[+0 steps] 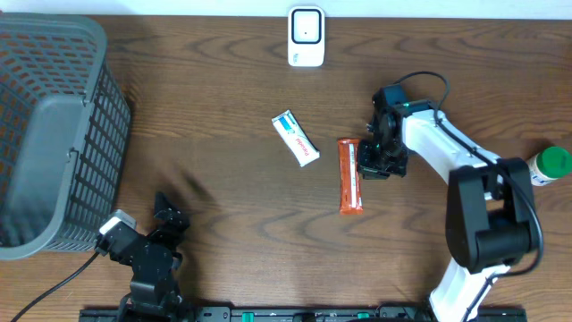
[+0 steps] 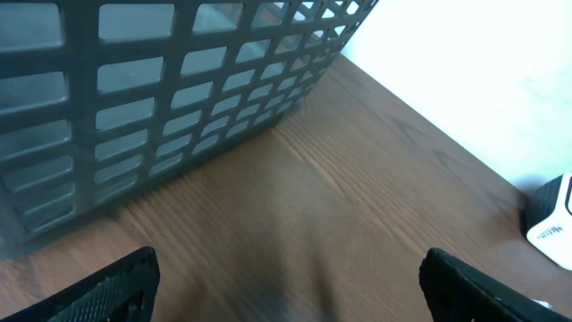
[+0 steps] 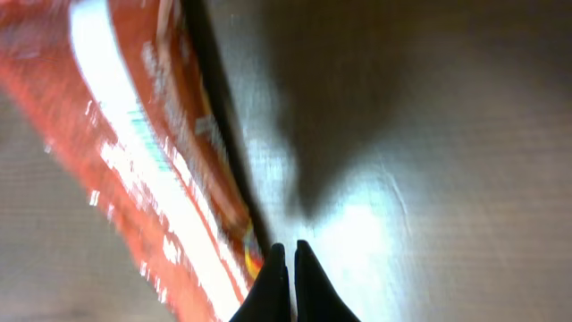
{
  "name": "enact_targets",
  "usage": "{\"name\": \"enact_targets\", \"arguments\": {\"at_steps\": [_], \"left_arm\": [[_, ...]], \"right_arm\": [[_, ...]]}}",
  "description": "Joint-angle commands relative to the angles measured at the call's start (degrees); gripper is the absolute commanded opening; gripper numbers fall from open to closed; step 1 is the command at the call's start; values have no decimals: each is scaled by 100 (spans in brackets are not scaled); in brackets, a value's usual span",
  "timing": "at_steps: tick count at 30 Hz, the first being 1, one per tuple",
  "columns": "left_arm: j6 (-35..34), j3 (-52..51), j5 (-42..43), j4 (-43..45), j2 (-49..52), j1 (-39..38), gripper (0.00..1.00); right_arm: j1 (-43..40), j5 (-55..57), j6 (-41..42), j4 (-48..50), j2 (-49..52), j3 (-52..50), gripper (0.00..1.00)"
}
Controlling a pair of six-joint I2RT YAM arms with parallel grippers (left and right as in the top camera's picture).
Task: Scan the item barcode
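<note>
Right now the bar [image 1: 350,176] lies flat near the middle of the surface [image 1: 232,233], its length running toward the front edge. I take it for the item to scan, since my right claw [image 1: 368,166] is down at its right side. On the right wrist view that claw's fingers [image 3: 275,286] are pressed together with nothing between them, tips just beside the bar's long edge; whether they touch the wrapper I cannot tell. Closed like that, they look to me set to nudge or turn the bar rather than pick it up, perhaps to bring the code face up. I see no barcode on it from either view.

The scanner [image 1: 306,36] stands at the back edge, well apart from the bar, so the item has to travel to it. A packet [image 1: 296,138] lies tilted just left of the bar, between it and the scanner. My left claw [image 1: 165,217] sits near the front-left corner by the basket [image 1: 112,134], jaws spread wide and empty, out of the way. A bottle [image 1: 551,165] stands at the right edge.
</note>
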Motion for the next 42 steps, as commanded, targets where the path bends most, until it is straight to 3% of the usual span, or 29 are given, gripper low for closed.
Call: {"name": "enact_targets", "arguments": {"at_steps": [1,6,12,21,36,42], "left_arm": [[-2,-79,-26,-164,-33,15,93],[-2,-79,-26,-164,-33,13,93],[-2,-79,-26,-164,-33,13,93],[-2,-79,-26,-164,-33,15,93],[-2,-79,-26,-164,-33,13,93],[-2,-79,-26,-164,-33,13,94]], "right_arm": [[-7,116,13,-166,-557,96,1],[214,-76,66,-313,-1040,94,1],[1019,-59,345,107,-949,-96,1],[1810,820,1005,319,-804,-289,1],[1950,846,1217,1147,-756,-1416,1],[1849,1808,1563,651,-758,-1523,1]]}}
